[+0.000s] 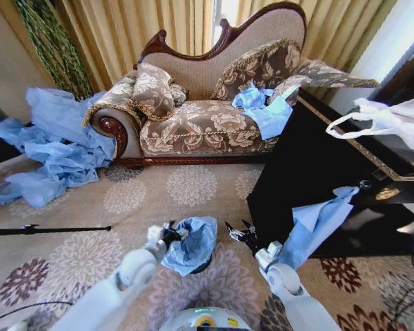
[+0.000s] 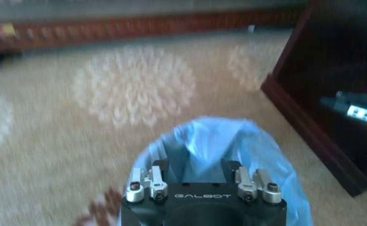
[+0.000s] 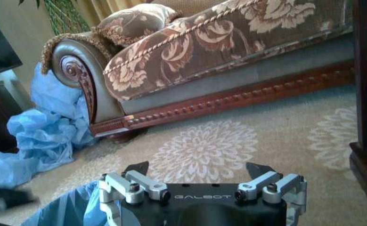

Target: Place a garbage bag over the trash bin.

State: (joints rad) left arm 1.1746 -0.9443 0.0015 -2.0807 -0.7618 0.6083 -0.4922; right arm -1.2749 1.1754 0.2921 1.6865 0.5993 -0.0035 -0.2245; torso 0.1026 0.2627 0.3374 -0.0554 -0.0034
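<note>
On carpet (image 1: pixel 214 193), garbage bag (image 1: pixel 192 243) drapes trash bin (image 1: pixel 202 265) between spread left gripper (image 1: pixel 171 233) and right gripper (image 1: pixel 240 233).

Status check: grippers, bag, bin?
Left gripper open at bag's rim. Right gripper open, beside bin, empty. Garbage bag draped over trash bin, bunched, black base showing. Black cabinet close on right.

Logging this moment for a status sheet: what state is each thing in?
garbage bag: draped over the bin, crumpled.
trash bin: upright on the carpet, mostly covered.
left gripper: open, at the bag's edge.
right gripper: open, beside the bin, holding nothing.
</note>
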